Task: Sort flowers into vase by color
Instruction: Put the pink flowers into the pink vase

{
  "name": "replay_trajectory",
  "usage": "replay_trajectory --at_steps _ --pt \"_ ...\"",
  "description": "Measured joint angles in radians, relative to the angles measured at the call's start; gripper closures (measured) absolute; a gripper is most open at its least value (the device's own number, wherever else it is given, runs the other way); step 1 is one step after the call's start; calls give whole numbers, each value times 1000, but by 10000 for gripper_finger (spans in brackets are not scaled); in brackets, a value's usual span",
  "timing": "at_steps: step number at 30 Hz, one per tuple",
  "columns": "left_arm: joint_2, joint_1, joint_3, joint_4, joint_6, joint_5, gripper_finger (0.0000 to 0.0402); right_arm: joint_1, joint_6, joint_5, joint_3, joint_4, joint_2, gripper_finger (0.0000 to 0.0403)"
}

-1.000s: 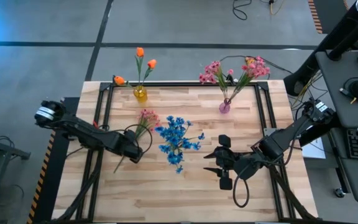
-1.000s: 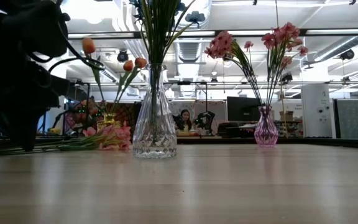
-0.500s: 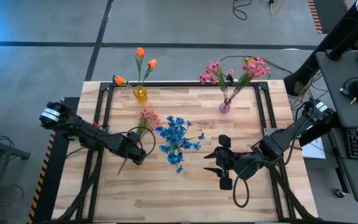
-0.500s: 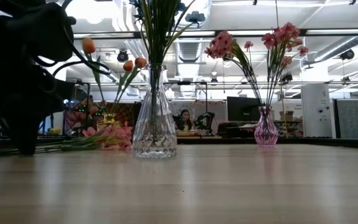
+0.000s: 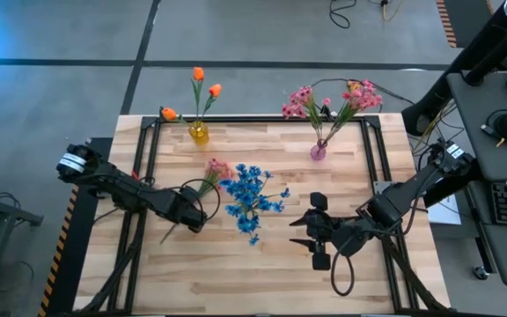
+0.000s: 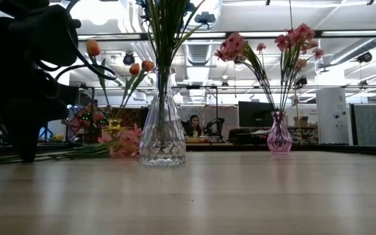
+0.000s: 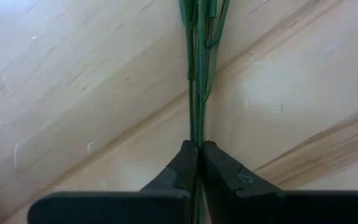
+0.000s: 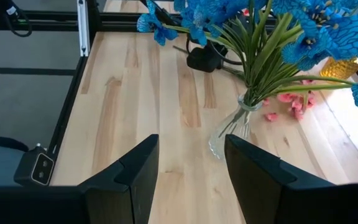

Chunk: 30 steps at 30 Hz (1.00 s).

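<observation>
left pincer pinching pink flower stem lying on desk | right pincer hovering spread near blue flowers vase

Three vases on surface: yellow vase, pink vase, clear vase.
Three orange buds in yellow vase.
Two pink sprays in pink vase.
One blue bunch in clear vase.
One loose pink stem, stalk between left arm's fingers.
Two arms.
</observation>
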Motion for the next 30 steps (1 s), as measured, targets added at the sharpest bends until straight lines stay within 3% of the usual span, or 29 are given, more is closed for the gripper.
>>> replay_trajectory --at_steps 9,15,23,30 --pt "-18 -5 0 -3 1 0 401 0 25 0 0 -26 0 227" --pt "-102 -42 12 -26 -7 -54 401 6 27 0 0 -33 0 227" --pt "-221 -117 143 -239 -71 -213 402 6 27 0 0 -34 0 227" --pt "-242 -216 297 -388 -106 -370 402 6 27 0 0 -34 0 227"
